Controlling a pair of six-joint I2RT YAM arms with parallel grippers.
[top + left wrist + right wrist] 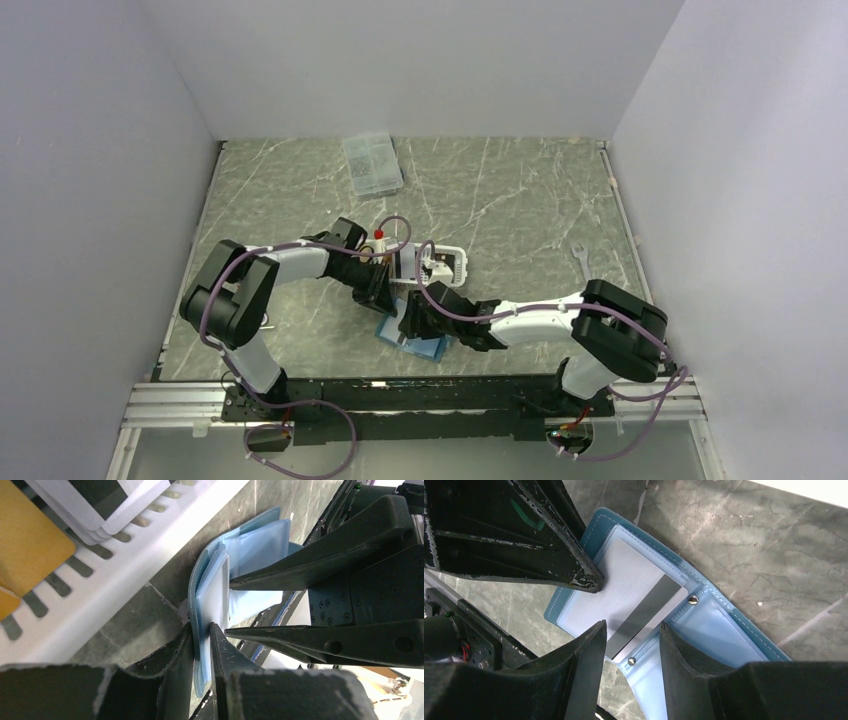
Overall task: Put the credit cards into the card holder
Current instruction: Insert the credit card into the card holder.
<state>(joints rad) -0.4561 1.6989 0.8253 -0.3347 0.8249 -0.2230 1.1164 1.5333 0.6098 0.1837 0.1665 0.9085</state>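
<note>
Card holder (pixel 724 625) open on marble table (pixel 520 200), near edge, between both arms. Pale grey striped card (pixel 634 600) lying in its slot. Left gripper (pixel 202 645) jaws narrowly parted around holder edge. Right gripper (pixel 631 645) jaws apart, straddling card end, not clamped. More cards (pixel 30 545) in white basket (pixel 125 575).

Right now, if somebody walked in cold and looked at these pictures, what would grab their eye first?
Probably both black arms meeting over the open teal card holder near the table's front edge, a pale grey card with a dark stripe lying on its inner sleeves. The left claw straddles the holder's edge, and the right claw hovers open above the card. Behind them, a white slatted basket holds a yellow-gold card.
</note>
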